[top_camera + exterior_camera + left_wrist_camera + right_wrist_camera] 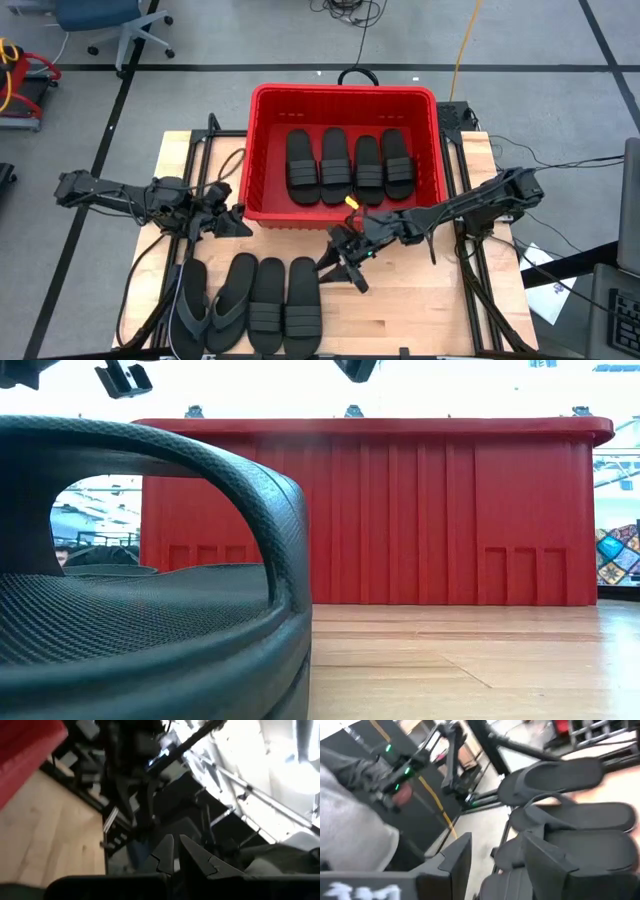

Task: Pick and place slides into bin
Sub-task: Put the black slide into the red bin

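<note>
So the red bin (345,105) sits at the far middle of the wooden table (420,300), and it's already got four band-strap slides (352,165) lying side by side on its floor, toes pointing near. Four more slides are lined up at the near edge, left of centre: a greyer flip-flop (192,305) on the far left of the row, another thong flip-flop (233,298) next to it, then two ribbed band-strap ones (285,308). They're all pretty much touching each other.

Right gripper (342,262) is hanging over the bare table just near of the bin's front wall, a bit right of the near row. Its fingers (452,857) are spread apart with nothing between them; its wrist view looks past them at the row of slides, blurry though. Arm reaches in from the table's right side.

Left gripper (232,218) is moving by the bin's near left corner, above the table. Its fingers (167,851) are pinched together, not holding anything, and its wrist view mostly catches the right arm and room clutter beyond the table.

Low view is half filled by the strap of one band-strap slide right up against the lens, with the bin's slotted front wall behind it. Both grippers only peek in at the top there.
</note>
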